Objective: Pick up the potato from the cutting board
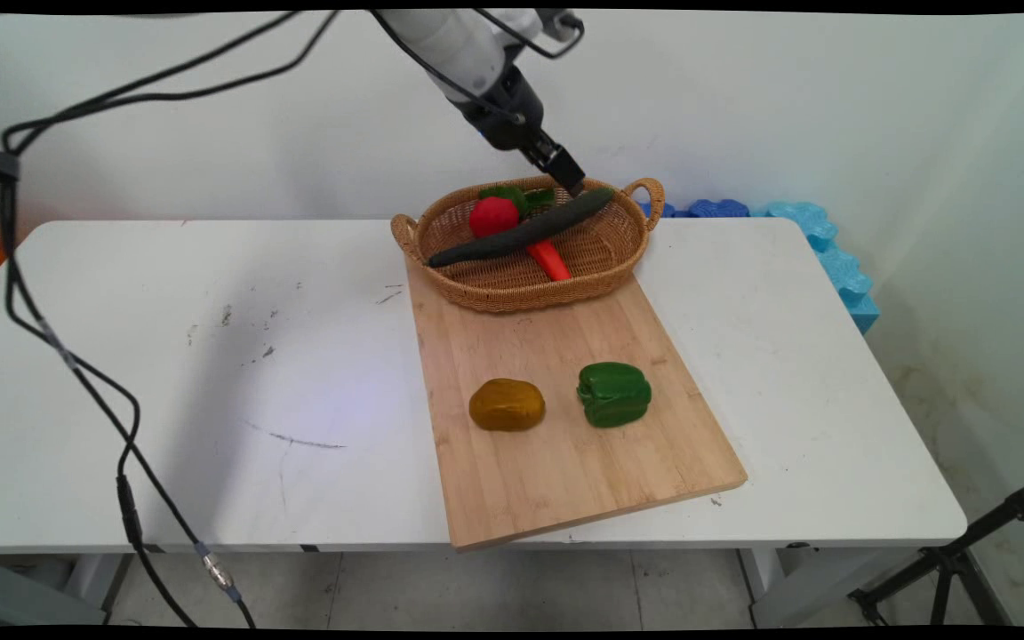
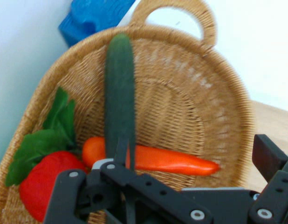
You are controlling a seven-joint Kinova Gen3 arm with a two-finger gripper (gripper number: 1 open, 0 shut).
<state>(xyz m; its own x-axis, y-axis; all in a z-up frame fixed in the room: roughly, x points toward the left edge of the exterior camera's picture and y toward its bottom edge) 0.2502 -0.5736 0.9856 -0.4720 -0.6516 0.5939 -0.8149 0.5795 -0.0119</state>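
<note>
1. Wooden cutting board (image 1: 565,462), lying on the white table (image 1: 210,356), near end towards the camera. On it, side by side and apart: a brown potato (image 1: 507,404) and a green pepper (image 1: 614,393).
2. Wicker basket (image 1: 512,300), two handles, on the board's far end.
3. Basket contents: a dark green cucumber (image 1: 521,233) lying slantwise on top, its far end propped on the rim; under it an orange carrot (image 1: 551,260); beside them a red radish (image 1: 493,215) with green leaves.
4. Black gripper (image 1: 568,178), tilted over the basket's far rim at the cucumber's raised end. It stands open: in the hand view one finger (image 2: 121,151) is against or just in front of the cucumber, the other far off to the side. Contact cannot be told.
5. Handling judgement: the cucumber is long and smooth; held near its end it would likely droop or swivel, so a hold nearer the middle, fingers across its width, looks safer.
6. Blue foam pieces (image 1: 832,249) behind the table.
7. Writing, brands, labels: none legible.
</note>
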